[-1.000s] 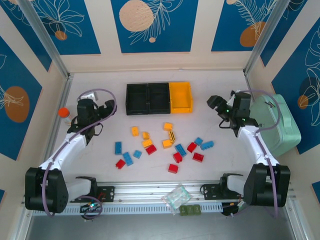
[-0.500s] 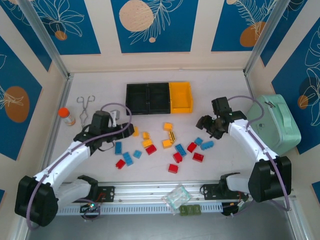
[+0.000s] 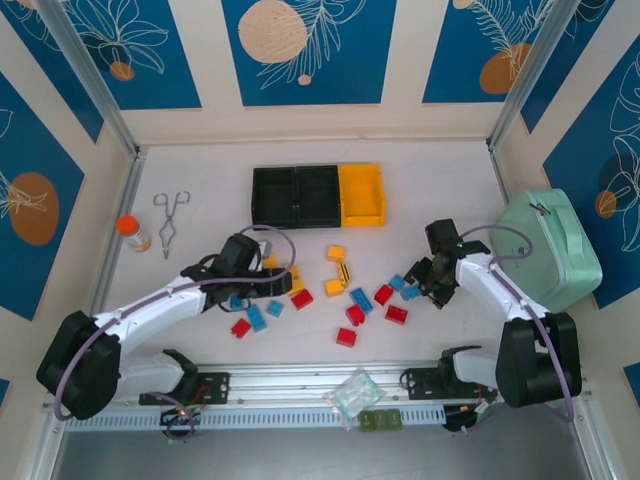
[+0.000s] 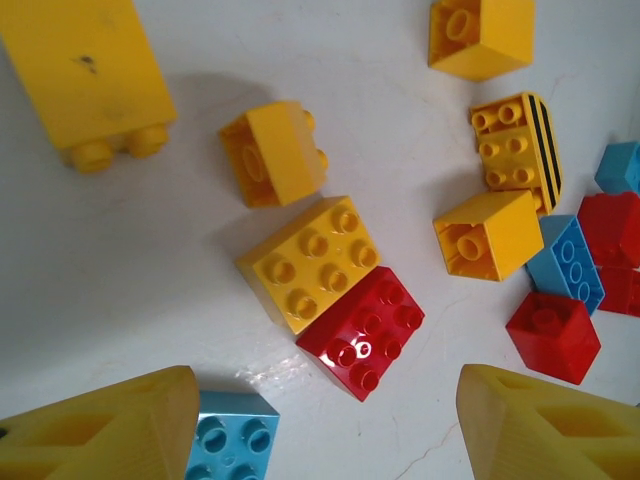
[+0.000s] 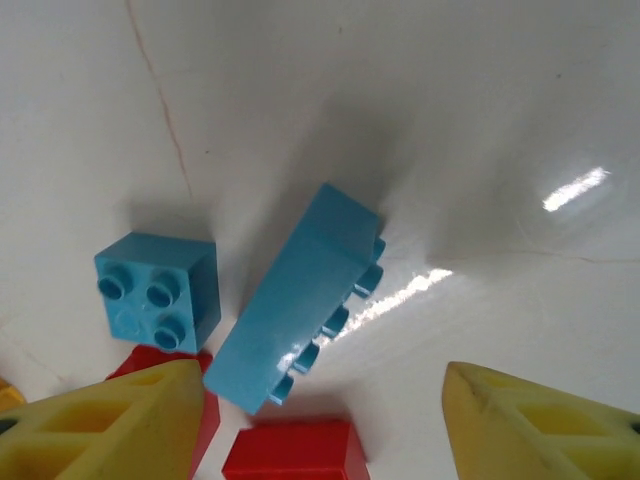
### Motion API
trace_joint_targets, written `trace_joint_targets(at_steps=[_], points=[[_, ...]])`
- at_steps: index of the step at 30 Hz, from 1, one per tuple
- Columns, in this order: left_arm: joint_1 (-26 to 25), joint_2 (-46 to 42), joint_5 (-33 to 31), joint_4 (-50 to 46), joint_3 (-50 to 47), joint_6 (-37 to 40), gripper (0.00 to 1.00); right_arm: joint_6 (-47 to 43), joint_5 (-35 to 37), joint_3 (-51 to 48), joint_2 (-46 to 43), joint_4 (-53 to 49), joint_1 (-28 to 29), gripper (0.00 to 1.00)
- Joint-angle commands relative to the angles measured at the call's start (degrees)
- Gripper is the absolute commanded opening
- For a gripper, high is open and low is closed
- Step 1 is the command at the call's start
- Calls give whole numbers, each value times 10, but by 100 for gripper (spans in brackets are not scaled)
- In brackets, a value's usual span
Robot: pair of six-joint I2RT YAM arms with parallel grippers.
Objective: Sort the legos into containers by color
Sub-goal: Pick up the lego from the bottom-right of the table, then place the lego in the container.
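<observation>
Under right gripper (image 5: 322,380), long blue lego (image 5: 300,300)

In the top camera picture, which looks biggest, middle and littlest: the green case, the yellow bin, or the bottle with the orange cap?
1. Mint-green case, clearly the largest.
2. Yellow bin, in the middle.
3. Orange-capped bottle, by far the smallest.

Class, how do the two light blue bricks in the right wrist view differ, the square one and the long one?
Shape: the square brick is compact, showing four studs; the long brick is stretched out. Pose: the square brick has studs facing the camera; the long brick lies on its side, studs pointing sideways. Both are light blue and rest on the table.
</observation>
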Motion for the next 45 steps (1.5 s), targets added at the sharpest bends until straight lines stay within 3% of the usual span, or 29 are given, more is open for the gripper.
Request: trace_joint_targets(at_steps=[1, 10, 14, 17, 19, 28, 38, 45], points=[[-16, 6, -16, 14, 23, -6, 68, 22, -16, -9, 22, 39, -5, 58], [-28, 9, -28, 24, 8, -22, 69, 6, -19, -26, 38, 69, -31, 38], [-31, 20, -31, 23, 12, -23, 68, 0, -26, -31, 44, 78, -37, 39], [-35, 26, -30, 30, 11, -28, 67, -4, -28, -30, 46, 82, -38, 21], [-37, 26, -31, 32, 11, -29, 67, -5, -23, -26, 38, 77, -39, 16], [-40, 2, -55, 35, 4, -46, 67, -36, -16, 84, -2, 31, -16, 12], [-39, -6, -63, 34, 5, -70, 67, -135, 34, 342, 196, 16, 94, 12], [-39, -27, -76, 16, -10, -77, 67, -199, 51, 544, 370, -31, 121, 12]])
